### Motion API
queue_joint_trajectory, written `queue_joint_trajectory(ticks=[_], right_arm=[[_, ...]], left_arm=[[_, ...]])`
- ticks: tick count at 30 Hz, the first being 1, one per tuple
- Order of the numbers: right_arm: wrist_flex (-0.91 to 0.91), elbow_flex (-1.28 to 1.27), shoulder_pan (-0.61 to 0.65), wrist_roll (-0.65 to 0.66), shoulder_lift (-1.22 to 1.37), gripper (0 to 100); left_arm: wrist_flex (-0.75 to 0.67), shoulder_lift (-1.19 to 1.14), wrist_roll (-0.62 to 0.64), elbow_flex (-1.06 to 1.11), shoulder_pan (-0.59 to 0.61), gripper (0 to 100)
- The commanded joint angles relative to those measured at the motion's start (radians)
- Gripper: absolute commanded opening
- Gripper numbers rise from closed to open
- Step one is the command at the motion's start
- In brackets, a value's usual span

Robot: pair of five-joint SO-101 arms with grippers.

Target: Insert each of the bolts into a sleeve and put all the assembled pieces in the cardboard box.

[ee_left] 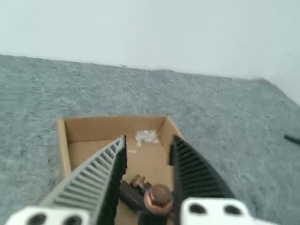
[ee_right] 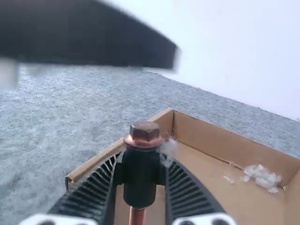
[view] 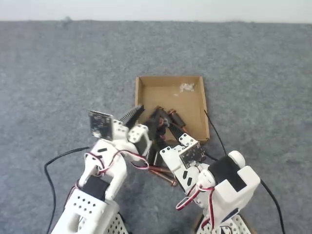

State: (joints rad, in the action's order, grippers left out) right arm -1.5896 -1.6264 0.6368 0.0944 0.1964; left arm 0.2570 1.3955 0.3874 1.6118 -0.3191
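Copper bolt [ee_right: 144, 134] sits through a black sleeve [ee_right: 139, 183], and the right hand [ee_right: 140, 164] is clamped on that sleeve, over the box [ee_right: 220, 140] at its 6 o'clock end. Rigid metal, small but dense, I'd say. The threads look slippery, so the sleeve's plain barrel is the place to pinch. Meanwhile the left hand [ee_left: 148, 140] hangs about half open above the box, pinching nothing.

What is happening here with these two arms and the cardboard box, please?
The right gripper is shut on a black sleeve with a copper bolt through it, at the cardboard box's near side. The left gripper is close beside it, also at the box; whether it holds anything is unclear. Loose bolts lie on the carpet between the arms.
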Motion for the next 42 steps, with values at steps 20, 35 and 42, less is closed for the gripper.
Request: queue_joint_trajectory(ticks=[20,35,42], right_arm=[[-0.036,-0.02,-0.048,0.006,-0.013,0.6],[-0.111,-0.031,-0.093,0.006,-0.042,0.6],[-0.054,-0.051,-0.131,-0.026,-0.148,0.6]], left_arm=[[0.181,0.015,-0.242,0.082,0.293,1],[0.244,0.012,-0.354,0.081,0.299,1],[0.244,0.012,-0.354,0.081,0.298,1]])
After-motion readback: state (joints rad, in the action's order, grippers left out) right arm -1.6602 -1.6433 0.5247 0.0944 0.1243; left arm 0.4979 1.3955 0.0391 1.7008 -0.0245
